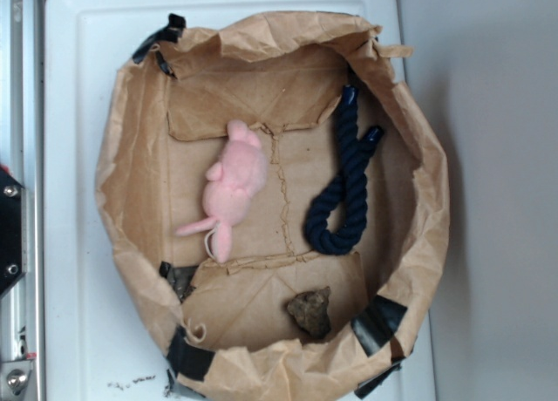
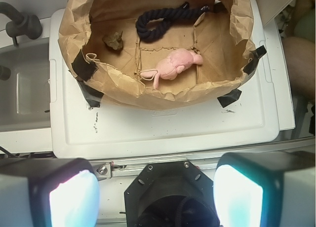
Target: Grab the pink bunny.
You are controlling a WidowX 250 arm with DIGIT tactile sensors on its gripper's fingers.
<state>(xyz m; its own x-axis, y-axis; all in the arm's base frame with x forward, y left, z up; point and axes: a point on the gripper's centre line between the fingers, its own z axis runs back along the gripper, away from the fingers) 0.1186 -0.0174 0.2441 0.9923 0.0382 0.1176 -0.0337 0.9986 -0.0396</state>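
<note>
The pink bunny [image 1: 234,185] lies on its side on the floor of a brown paper bag [image 1: 131,183], left of the middle, with a white string loop at its lower end. It also shows in the wrist view [image 2: 175,65], far above my gripper. My gripper [image 2: 155,195] is open and empty, its two pale pads wide apart at the bottom of the wrist view, high over the robot base and well short of the bag. The gripper is not seen in the exterior view.
A navy rope [image 1: 344,187] lies looped right of the bunny. A brown rock-like lump [image 1: 310,312] sits at the bag's near end. The bag [image 2: 148,96] stands on a white lid [image 2: 163,126]. A grey sink [image 2: 24,89] is at the left.
</note>
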